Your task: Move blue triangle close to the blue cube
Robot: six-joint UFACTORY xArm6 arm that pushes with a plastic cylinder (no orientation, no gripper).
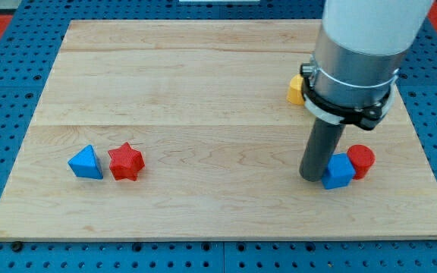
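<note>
The blue triangle [86,163] lies at the view's lower left, just apart from a red star [125,161] on its right. The blue cube [338,171] sits at the view's lower right, with a red cylinder [361,161] touching its right side. My tip [312,177] rests on the board right against the blue cube's left side, far to the right of the blue triangle.
A yellow block [296,89] sits at the view's upper right, partly hidden behind the arm [355,53]. The wooden board [203,91] ends in edges on all sides, with blue pegboard beyond.
</note>
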